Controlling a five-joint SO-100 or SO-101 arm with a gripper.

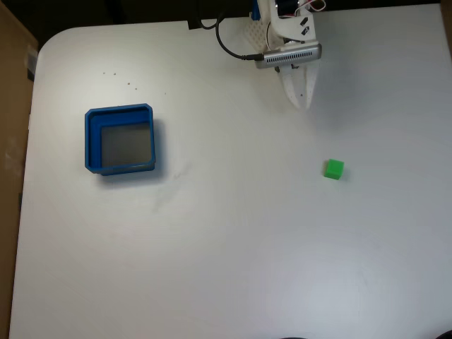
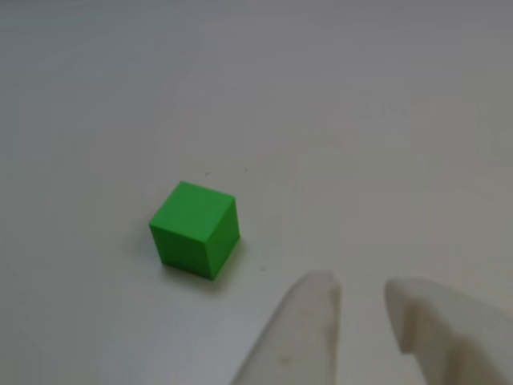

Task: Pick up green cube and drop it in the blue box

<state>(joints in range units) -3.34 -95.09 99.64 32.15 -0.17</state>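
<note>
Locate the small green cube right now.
In the fixed view the small bright green cube sits on the white table, right of centre, below the white pincer and far right of the shallow blue box.

White, smooth-topped table with rounded corners (image 1: pixel 233 233), filling most of the fixed view; faint grey scuffs near its middle left (image 1: pixel 173 185) and a few tiny dark specks toward the upper left (image 1: pixel 116 76). Brown cardboard-coloured surface (image 1: pixel 10 106) along the left edge, beyond the tabletop. Dark floor or background (image 1: pixel 106 10) past the far rim. Same pale tabletop (image 2: pixel 240 80) seen close in the other view.
</note>
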